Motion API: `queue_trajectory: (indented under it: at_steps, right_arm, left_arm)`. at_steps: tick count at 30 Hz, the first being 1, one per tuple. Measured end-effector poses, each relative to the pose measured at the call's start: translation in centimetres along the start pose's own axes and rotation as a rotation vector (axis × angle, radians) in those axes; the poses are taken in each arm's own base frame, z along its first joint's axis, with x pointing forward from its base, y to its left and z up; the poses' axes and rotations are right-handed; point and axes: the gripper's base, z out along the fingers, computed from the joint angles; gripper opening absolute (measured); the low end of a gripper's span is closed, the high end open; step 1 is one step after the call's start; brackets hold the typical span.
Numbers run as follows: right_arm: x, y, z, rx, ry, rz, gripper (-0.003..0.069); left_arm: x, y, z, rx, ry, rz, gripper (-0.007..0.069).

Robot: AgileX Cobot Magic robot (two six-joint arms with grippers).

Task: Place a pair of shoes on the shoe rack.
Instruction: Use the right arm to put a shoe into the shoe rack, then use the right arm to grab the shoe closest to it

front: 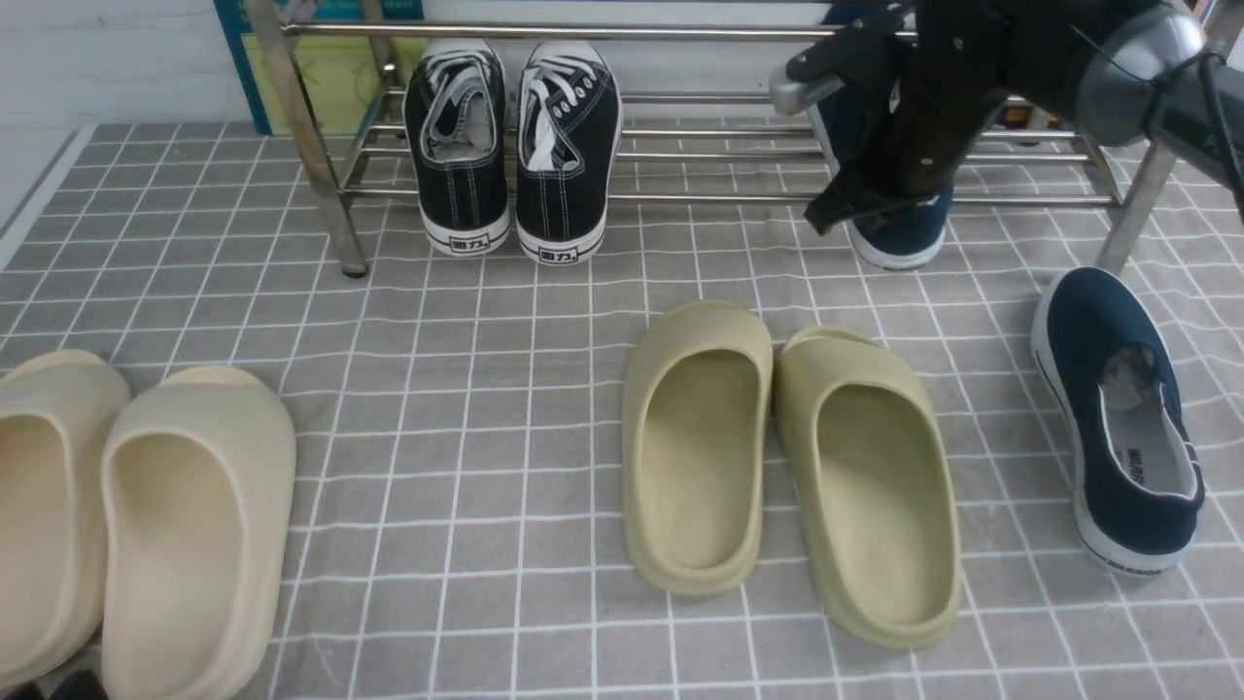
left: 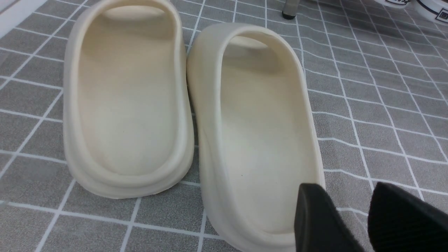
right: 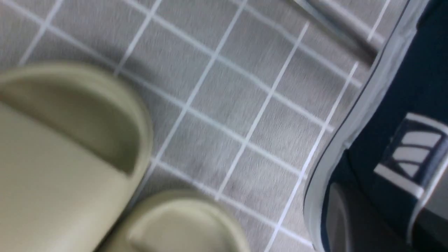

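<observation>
On the shoe rack (front: 700, 199) at 12 o'clock, sneakers (front: 510, 146) sit at 11, first slip-on (front: 899, 238) at 1. Before the rack: second slip-on (front: 1118, 418) at 3, near slide pair (front: 695, 447) at 5, far slide pair (front: 194, 525) at 8.

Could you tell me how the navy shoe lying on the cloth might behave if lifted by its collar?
The navy shoe probably weighs little: canvas upper, no laces. Its upper looks soft, so a pinched collar may fold, while the white rubber sole should hold the shape. Lying flat, it seems unlikely to roll.
</observation>
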Motion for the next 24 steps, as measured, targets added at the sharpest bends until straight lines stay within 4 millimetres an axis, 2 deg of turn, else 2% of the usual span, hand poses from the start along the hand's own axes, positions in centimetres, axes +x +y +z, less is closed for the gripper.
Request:
queue_trajectory:
  at_steps: [5,7,9,12,13,15,18,19,21,22,24]
  right_arm:
    - [-0.4,-0.1,0.0,0.01,-0.046,0.02,0.015]
    - [-0.5,-0.3,0.0,0.013,-0.056,0.034,0.0199]
    - [-0.7,-0.6,-0.3,0.029,-0.075,0.053,0.0284]
    - [-0.6,-0.8,-1.0,0.035,-0.058,0.063,0.0333]
    - [-0.4,-0.9,-2.1,0.035,-0.03,0.072,0.0361]
    - [-0.3,-1.0,-3.3,0.034,-0.004,0.078,0.0372]
    - [0.1,-1.2,-5.3,0.032,0.036,0.084,0.0376]
    - [0.4,-1.3,-6.9,0.029,0.077,0.089,0.0376]
    - [0.8,-1.4,-8.6,0.028,0.101,0.093,0.0374]
    - [0.8,-1.4,-8.7,0.028,0.101,0.093,0.0374]
    - [1.7,-1.5,-11.0,0.018,0.094,0.113,0.0374]
  left_arm:
    - [0.0,0.0,0.0,0.0,0.0,0.0,0.0238]
    - [0.0,0.0,0.0,0.0,0.0,0.0,0.0238]
    - [0.0,0.0,0.0,0.0,0.0,0.0,0.0238]
    - [0.0,0.0,0.0,0.0,0.0,0.0,0.0238]
    - [0.0,0.0,0.0,0.0,0.0,0.0,0.0238]
    - [0.0,0.0,0.0,0.0,0.0,0.0,0.0238]
    - [0.0,0.0,0.0,0.0,0.0,0.0,0.0238]
    - [0.0,0.0,0.0,0.0,0.0,0.0,0.0238]
    - [0.0,0.0,0.0,0.0,0.0,0.0,0.0238]
    - [0.0,0.0,0.0,0.0,0.0,0.0,0.0238]
    - [0.0,0.0,0.0,0.0,-0.001,0.0,0.0238]
